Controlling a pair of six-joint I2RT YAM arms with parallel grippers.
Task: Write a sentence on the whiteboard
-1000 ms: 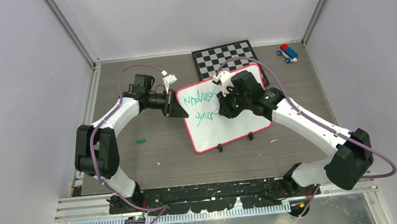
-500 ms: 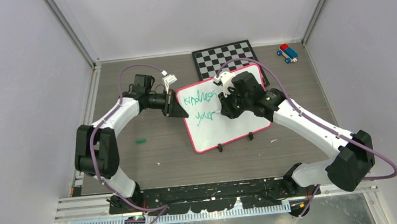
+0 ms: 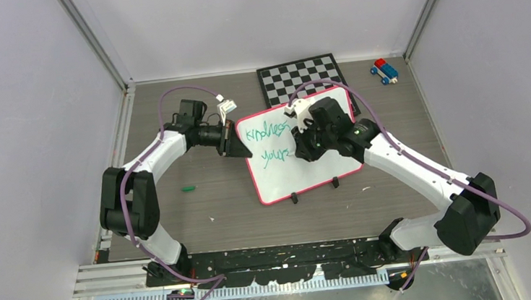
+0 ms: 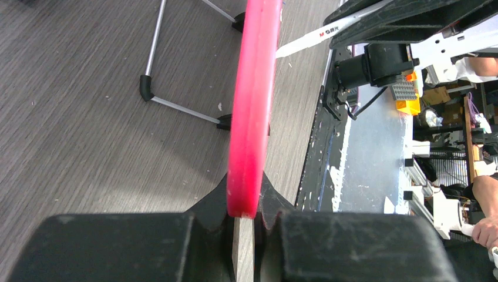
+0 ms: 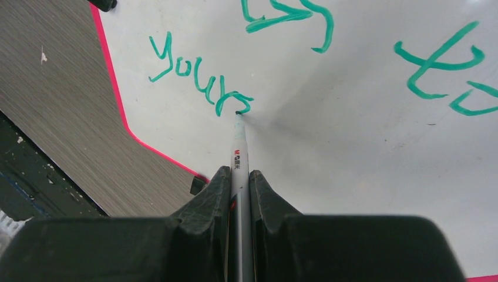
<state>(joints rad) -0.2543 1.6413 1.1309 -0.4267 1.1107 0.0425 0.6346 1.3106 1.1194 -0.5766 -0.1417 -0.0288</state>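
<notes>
The whiteboard (image 3: pixel 322 170), white with a pink-red frame, stands tilted mid-table. My left gripper (image 3: pixel 239 146) is shut on its left edge; the left wrist view shows the pink frame (image 4: pixel 252 111) edge-on between the jaws. My right gripper (image 3: pixel 298 147) is shut on a white marker (image 5: pixel 239 155) whose tip touches the board. The sentence (image 3: pixel 267 132) is green lettering in two lines; the lower line reads "yours" (image 5: pixel 199 82) in the right wrist view, with the tip at the last letter. The gripper hides part of the upper line from above.
A black-and-white chequered board (image 3: pixel 300 76) lies behind the whiteboard. A small red and blue toy (image 3: pixel 384 70) sits at the far right. A green marker cap (image 3: pixel 189 188) lies on the table left of the whiteboard. Grey walls close in both sides.
The lower line has grown from "your" to "yours". My right gripper shifted slightly with the marker. The left arm has not moved.
</notes>
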